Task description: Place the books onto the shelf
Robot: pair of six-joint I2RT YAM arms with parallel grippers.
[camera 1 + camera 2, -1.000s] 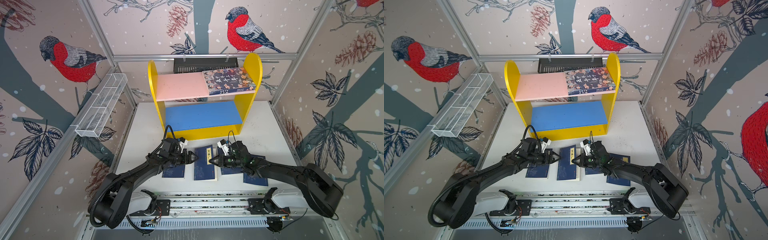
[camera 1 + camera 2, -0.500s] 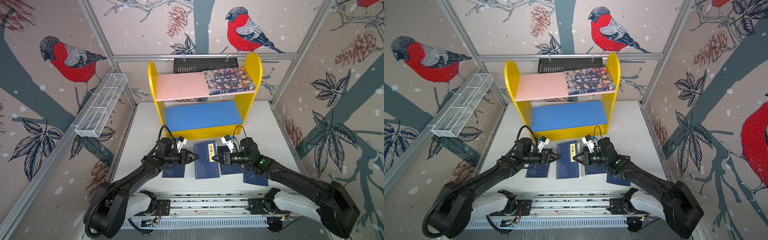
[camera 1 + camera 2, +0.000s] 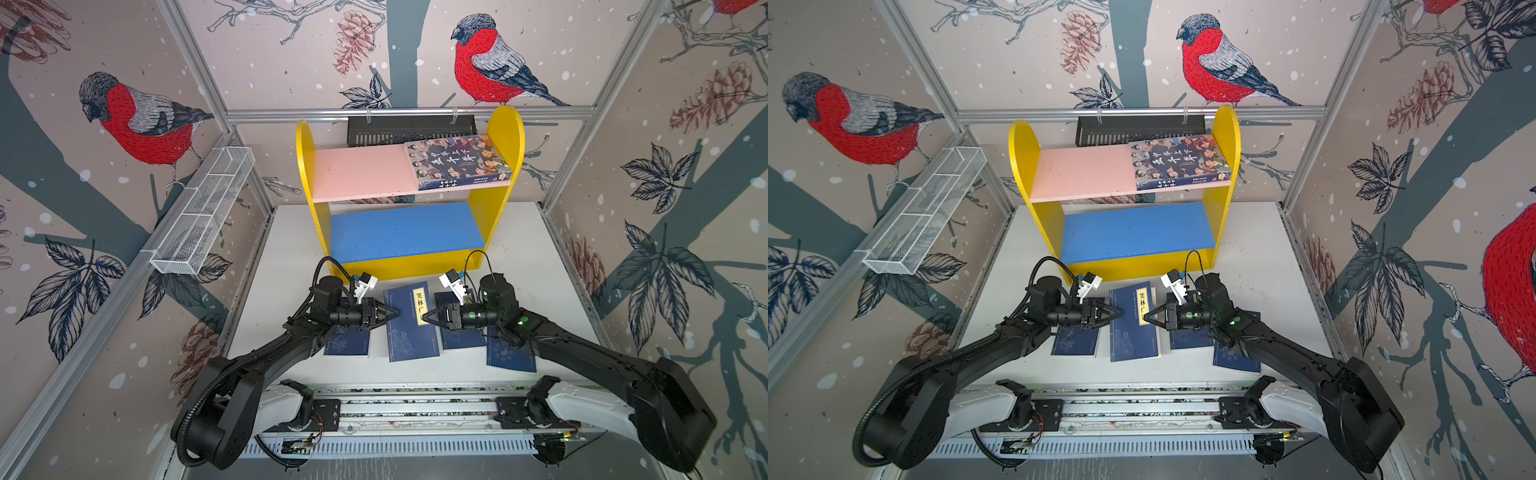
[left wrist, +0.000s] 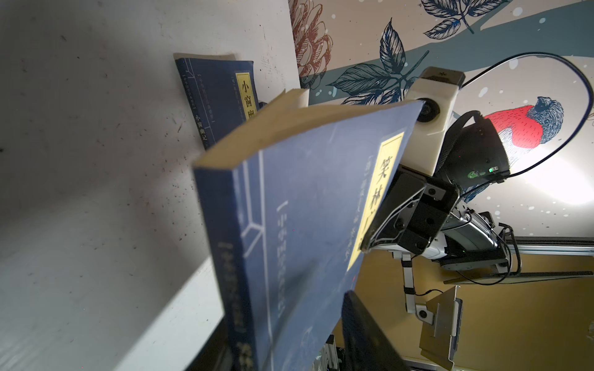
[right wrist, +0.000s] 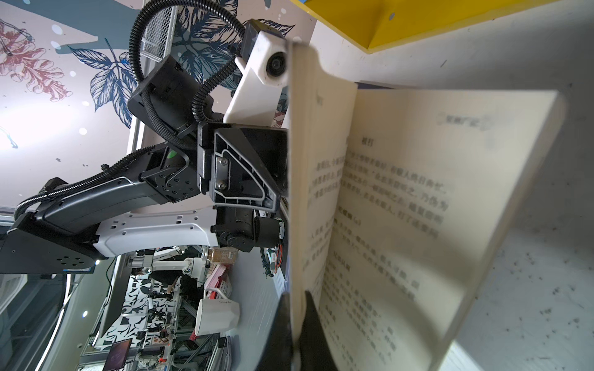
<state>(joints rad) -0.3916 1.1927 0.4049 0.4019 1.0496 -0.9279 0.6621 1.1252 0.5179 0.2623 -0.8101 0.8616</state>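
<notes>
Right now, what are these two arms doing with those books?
Two robot arms are shelving books. The right gripper is shut on the middle navy book at its page edge, and it gapes open, tilted up; the left gripper is at its spine side. The colourful book already lies on the pink upper board. Three other navy books lie on the table.

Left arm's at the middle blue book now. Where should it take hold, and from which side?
Probably best: the spine edge of the middle blue book, midway along, coming from its left with the left pincer. The right pincer pinches only the cover and some pages at the opposite edge, so the page block gapes open; the spine binds everything.
</notes>
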